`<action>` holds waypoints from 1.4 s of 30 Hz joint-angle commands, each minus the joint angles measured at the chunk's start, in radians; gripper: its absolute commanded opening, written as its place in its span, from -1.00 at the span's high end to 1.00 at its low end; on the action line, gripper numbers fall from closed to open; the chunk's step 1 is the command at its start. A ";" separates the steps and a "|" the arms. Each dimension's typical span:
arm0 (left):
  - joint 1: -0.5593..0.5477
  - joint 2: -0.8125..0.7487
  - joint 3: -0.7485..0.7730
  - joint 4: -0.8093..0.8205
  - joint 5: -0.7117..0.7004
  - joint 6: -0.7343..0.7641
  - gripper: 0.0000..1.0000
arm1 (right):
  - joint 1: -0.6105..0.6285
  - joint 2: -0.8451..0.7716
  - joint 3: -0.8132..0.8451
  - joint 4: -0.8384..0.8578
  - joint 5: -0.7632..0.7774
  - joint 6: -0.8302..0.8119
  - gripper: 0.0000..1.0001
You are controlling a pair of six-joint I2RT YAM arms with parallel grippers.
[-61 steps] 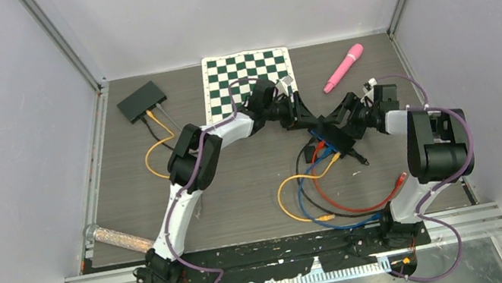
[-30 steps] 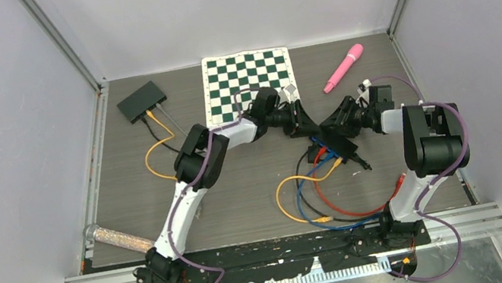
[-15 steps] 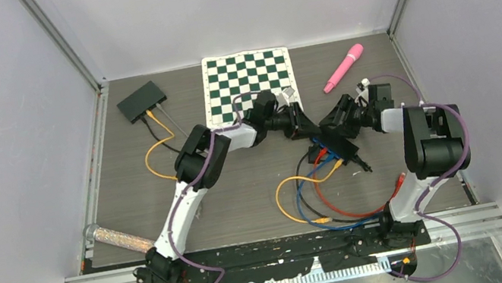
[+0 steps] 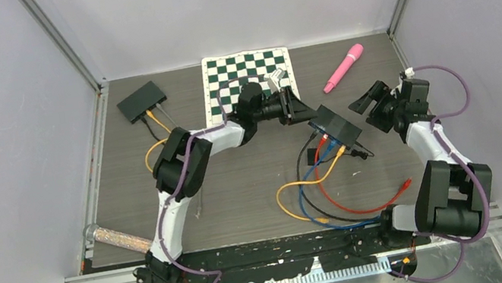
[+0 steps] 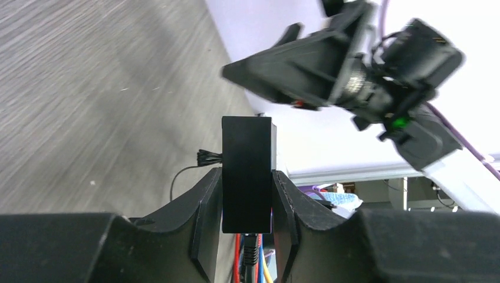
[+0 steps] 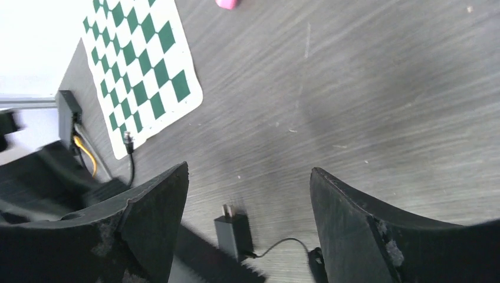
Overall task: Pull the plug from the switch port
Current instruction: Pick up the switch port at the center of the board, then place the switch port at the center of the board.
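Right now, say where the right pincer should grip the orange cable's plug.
Grip the orange cable's plug by its short body at the port, not the slack cable. Come from the near side, along the cables: the black rectangular switch box, clamped in the left pincer, seems to face its ports that way. The open right pincer stands empty to its right.

Overhead: high, looking down from the side opposite the chessboard mat [image 4: 248, 80], taking in everything. Left wrist: very close on the black box [image 5: 247, 171] right of the mat, facing away from it. Right wrist: low, facing back toward the mat, shared with overhead.
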 commanded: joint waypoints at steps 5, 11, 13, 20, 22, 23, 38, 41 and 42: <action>0.048 -0.184 -0.154 0.059 -0.039 0.077 1.00 | -0.009 -0.022 -0.061 -0.007 0.064 0.033 -0.53; 0.094 -0.226 -0.270 0.051 -0.098 0.129 1.00 | -0.009 -0.070 -0.082 -0.014 0.039 0.013 -0.35; 0.103 -0.226 -0.285 0.072 -0.100 0.123 1.00 | -0.009 -0.098 -0.088 -0.035 0.042 0.001 -0.34; 0.115 -0.243 -0.301 0.081 -0.143 0.148 1.00 | 0.031 -0.230 -0.089 -0.154 -0.010 -0.058 -0.22; 0.124 -0.239 -0.286 0.069 -0.144 0.151 1.00 | 0.079 -0.267 -0.083 -0.226 -0.016 -0.111 -0.20; 0.127 -0.236 -0.279 0.066 -0.143 0.150 1.00 | 0.118 -0.274 -0.084 -0.272 -0.014 -0.126 -0.20; 0.172 -0.299 -0.378 0.130 -0.172 0.150 1.00 | 0.416 -0.217 -0.212 -0.219 0.072 -0.149 -0.26; 0.184 -0.291 -0.373 0.102 -0.136 0.162 1.00 | 0.476 -0.155 -0.180 -0.207 0.114 -0.159 -0.43; 0.189 -0.287 -0.377 0.107 -0.138 0.158 1.00 | 0.488 -0.143 -0.174 -0.196 0.132 -0.160 -0.47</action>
